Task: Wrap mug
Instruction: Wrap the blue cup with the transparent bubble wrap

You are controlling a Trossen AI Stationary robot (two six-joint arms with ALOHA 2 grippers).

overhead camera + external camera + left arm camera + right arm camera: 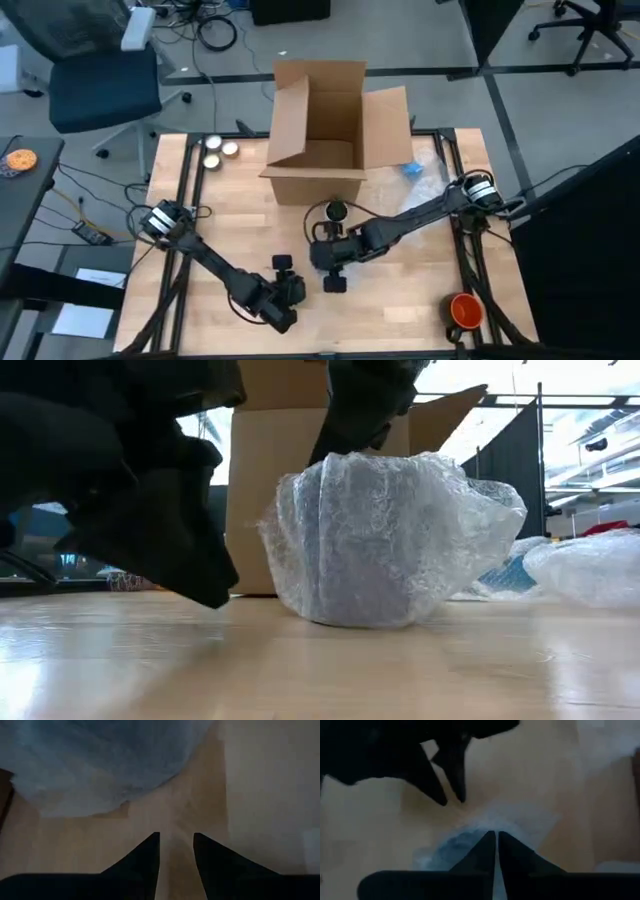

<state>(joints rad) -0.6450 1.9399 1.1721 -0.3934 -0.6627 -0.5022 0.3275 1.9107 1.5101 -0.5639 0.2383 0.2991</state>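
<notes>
The mug (385, 545) stands on the table, wrapped all round in clear bubble wrap, with a dark blue-grey body showing through. In the high view my right arm covers it. My right gripper (496, 851) comes down on the top of the bundle, fingers shut. My left gripper (176, 854) is low over the wood on the near-left side of the bundle (100, 765). It is open and holds nothing. The low view shows it as the big dark shape (150, 510) on the left. My right gripper is shut on the bubble wrap gathered at the top of the mug (470, 837), coming from above with the fingers pointing down (362, 410). How many layers lie between the fingertips does not show. The wrapped mug stands upright with its base on the table.
An open cardboard box (325, 140) stands just behind the mug at the table's far middle. Loose bubble wrap (590, 565) and a blue scrap (413, 170) lie to the right. An orange object (465, 310) is at the near right corner, and three round pieces (220, 148) at the far left.
</notes>
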